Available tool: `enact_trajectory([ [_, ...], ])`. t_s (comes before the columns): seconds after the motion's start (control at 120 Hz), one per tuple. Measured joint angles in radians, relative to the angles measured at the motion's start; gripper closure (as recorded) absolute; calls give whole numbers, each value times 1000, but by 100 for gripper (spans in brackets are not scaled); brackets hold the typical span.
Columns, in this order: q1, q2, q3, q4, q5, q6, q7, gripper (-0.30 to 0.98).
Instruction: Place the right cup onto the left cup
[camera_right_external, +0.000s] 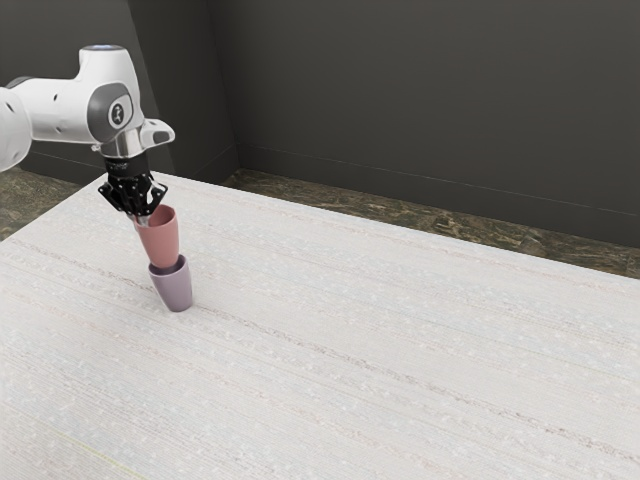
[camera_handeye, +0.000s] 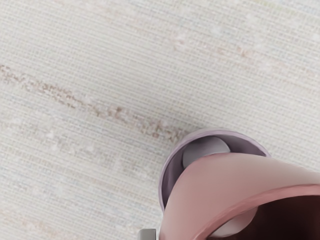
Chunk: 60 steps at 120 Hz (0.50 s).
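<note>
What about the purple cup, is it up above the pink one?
No, the purple cup stands on the table, and the pink cup is above it.

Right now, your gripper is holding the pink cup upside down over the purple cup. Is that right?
Not quite. The pink cup isn't upside down: the exterior view shows its open end at the top. The rest is right: my gripper is holding it over the purple cup.
</note>
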<state>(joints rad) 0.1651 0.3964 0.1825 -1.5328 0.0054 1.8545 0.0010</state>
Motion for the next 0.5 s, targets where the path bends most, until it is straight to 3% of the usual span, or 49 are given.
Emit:
enact_trajectory([
  [0.5, 2, 28, -3, 2, 0, 5, 4, 78],
])
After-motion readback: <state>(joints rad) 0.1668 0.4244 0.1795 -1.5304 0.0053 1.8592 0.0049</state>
